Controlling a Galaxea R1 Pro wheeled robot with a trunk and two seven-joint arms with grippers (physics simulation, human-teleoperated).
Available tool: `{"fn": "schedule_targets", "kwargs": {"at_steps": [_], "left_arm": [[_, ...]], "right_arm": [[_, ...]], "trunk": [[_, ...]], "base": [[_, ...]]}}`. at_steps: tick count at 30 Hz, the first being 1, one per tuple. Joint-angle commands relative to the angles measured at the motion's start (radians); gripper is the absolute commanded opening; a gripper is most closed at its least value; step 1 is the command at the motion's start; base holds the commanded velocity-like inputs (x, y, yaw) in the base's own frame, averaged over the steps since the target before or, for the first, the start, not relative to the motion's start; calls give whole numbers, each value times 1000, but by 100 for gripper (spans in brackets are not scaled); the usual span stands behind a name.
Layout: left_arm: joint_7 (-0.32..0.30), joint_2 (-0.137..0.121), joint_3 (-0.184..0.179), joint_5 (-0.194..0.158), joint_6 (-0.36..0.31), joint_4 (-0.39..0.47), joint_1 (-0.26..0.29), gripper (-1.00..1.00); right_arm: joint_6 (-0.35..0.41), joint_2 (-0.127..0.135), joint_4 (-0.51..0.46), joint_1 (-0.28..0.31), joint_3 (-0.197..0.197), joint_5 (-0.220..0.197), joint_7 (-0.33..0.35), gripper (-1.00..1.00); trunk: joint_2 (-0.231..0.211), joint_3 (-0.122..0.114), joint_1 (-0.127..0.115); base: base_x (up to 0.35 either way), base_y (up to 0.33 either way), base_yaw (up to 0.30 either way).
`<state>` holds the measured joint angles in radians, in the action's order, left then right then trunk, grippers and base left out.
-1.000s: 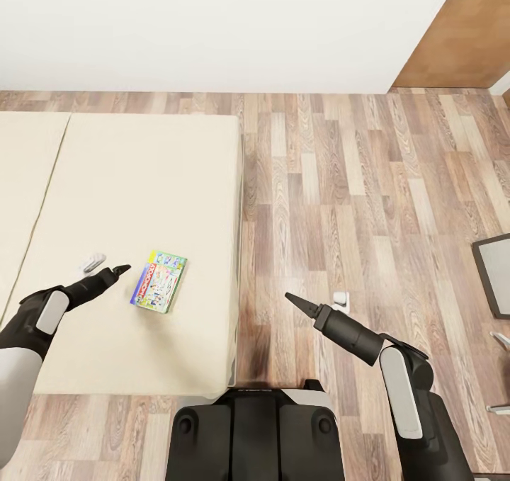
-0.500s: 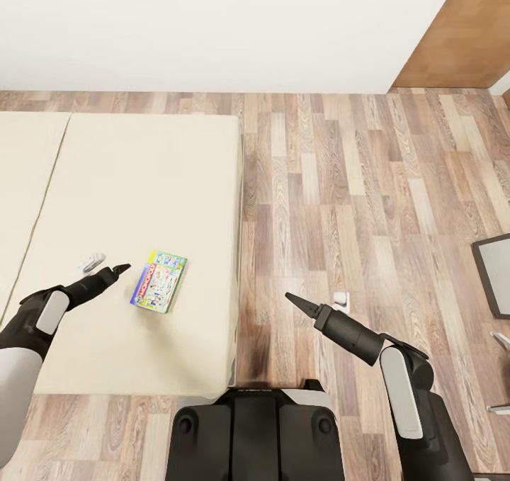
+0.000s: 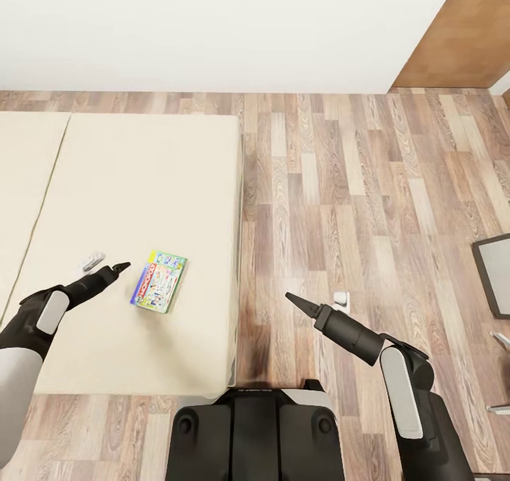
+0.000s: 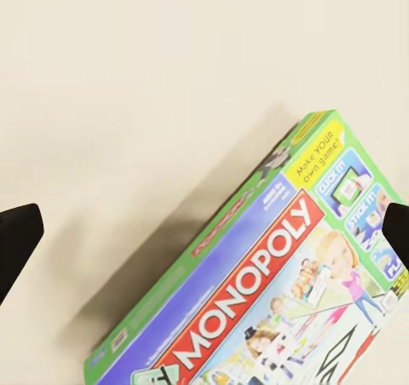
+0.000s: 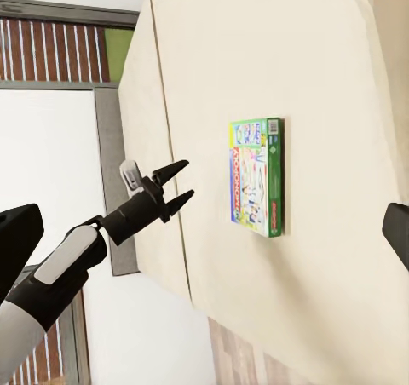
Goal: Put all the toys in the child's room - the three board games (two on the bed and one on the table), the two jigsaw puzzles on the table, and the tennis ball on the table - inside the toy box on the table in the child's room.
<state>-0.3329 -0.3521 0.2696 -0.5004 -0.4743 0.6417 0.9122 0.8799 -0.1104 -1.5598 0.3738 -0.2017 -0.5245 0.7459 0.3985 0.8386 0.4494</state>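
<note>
One board game [image 3: 159,280], a green-edged Monopoly box with a red name band, lies flat on the cream bed [image 3: 142,183] near its right side. It also appears in the left wrist view [image 4: 273,300] and the right wrist view [image 5: 256,176]. My left gripper [image 3: 119,268] hovers just left of the box, open, its two black fingers spread with nothing between them [image 5: 184,181]. My right gripper [image 3: 292,298] hangs over the wood floor beside the bed, open and empty. The table and the toy box are out of view.
The bed's right edge [image 3: 239,254] runs down the middle of the head view, with wood-plank floor [image 3: 368,205] beyond it. A white wall [image 3: 212,27] stands behind, a brown door [image 3: 467,27] at far right. A dark-framed grey object [image 3: 496,268] sits at the right edge.
My left gripper has crept a touch farther across the bed beside the box. The box, the right arm and the camera have stayed put.
</note>
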Motion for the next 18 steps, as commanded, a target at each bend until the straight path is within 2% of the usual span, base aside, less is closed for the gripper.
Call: {"fn": "schedule_targets", "kwargs": {"at_steps": [1, 18], "left_arm": [[-3, 0, 3, -5, -9, 0, 0, 100], [-5, 2, 2, -4, -6, -18, 0, 100]], "right_arm": [[5, -1, 0, 1, -2, 1, 4, 100], [5, -2, -1, 0, -1, 1, 3, 100]], "trunk": [[2, 1, 1], [2, 13, 1]], "base": [[0, 0, 0], [0, 0, 0]]}}
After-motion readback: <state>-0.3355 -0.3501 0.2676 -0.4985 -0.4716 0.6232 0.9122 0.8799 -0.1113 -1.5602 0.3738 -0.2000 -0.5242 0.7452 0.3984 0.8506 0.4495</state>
